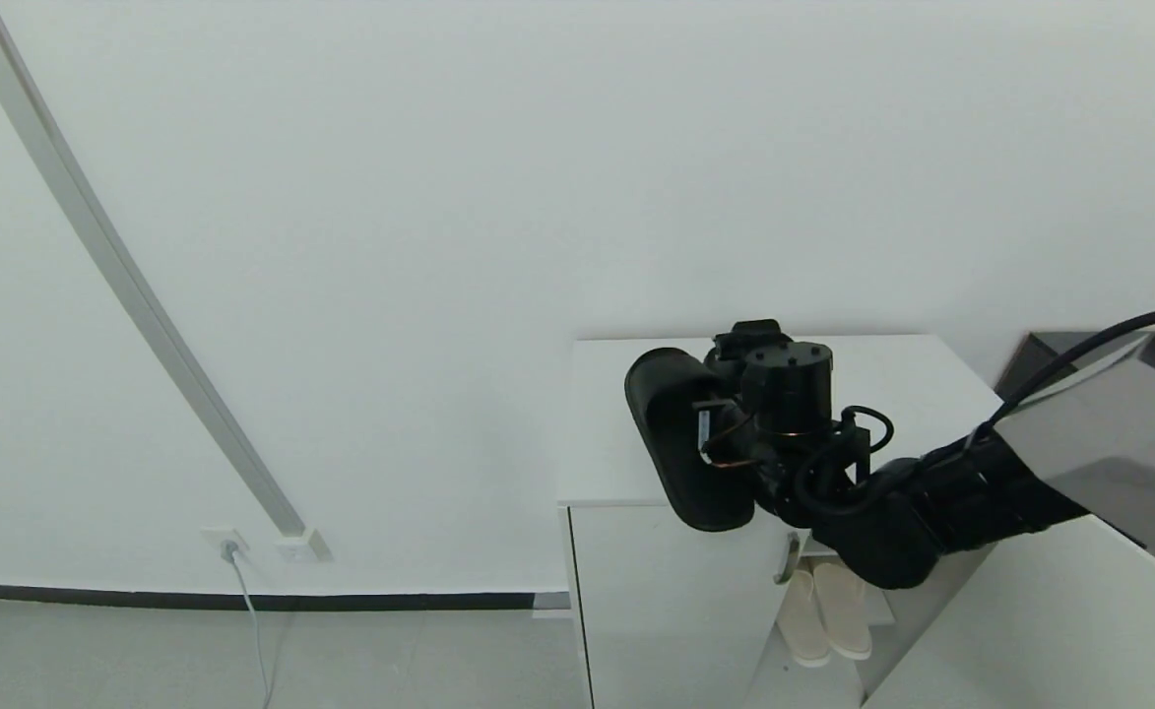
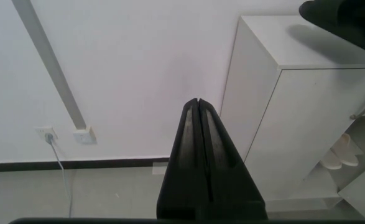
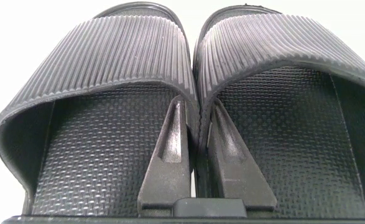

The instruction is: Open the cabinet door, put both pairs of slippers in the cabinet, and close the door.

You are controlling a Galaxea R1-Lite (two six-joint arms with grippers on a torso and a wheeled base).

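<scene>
"Two fingers are pressing flat together on the left gripper (image 2: pixel 198 149), carrying nothing. It is hanging off to the left of the white cabinet (image 1: pixel 666 601)."

"And the right gripper (image 3: pixel 198 106)?"

"It is pinching the black slippers (image 1: pixel 680 443) by their touching inner walls, so one squeeze is holding both. It is holding them by the cabinet's top front edge."

"The other pair?"

"The white slippers (image 1: pixel 823 615) are already lying on the shelf inside, beside the open door (image 1: pixel 1010 640). I'd say the black pair needs lowering to that opening."
</scene>
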